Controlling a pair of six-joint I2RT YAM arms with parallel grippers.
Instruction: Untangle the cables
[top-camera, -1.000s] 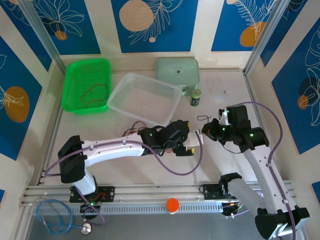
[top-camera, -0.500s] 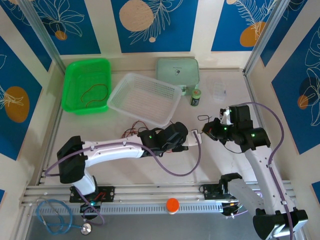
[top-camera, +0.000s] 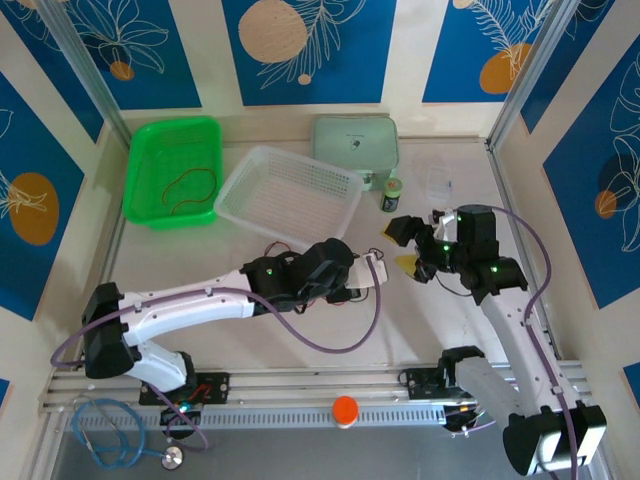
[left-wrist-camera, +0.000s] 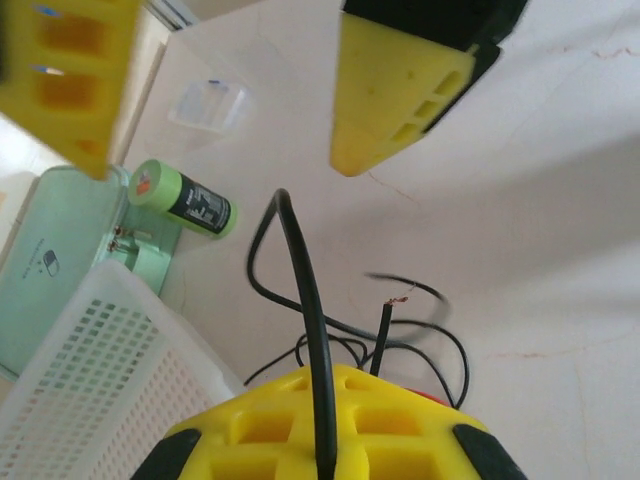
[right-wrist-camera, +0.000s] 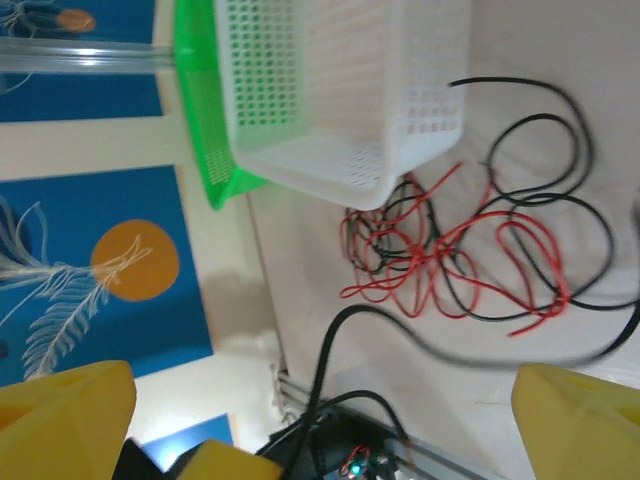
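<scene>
cables (right-wrist-camera: 440, 245), one red and one black, lie tangled in loose loops on the counter (right-wrist-camera: 560, 60) just below the white basket (right-wrist-camera: 330, 90), at the centre of the right wrist view. left pincer (left-wrist-camera: 322, 410) is clenched on a black strand (left-wrist-camera: 300, 260); right pincer (top-camera: 403, 246) hangs released beside it. best to draw that strand away slowly, watching that the loops slide free rather than tighten.

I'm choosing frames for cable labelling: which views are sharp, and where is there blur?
Top external: evenly lit and sharp, with only soft shadows. Left wrist: the black cable is crisp, while the yellow finger at upper left is smeared. Right wrist: the red and black tangle is fairly clear, but one black strand below it is streaked.
</scene>
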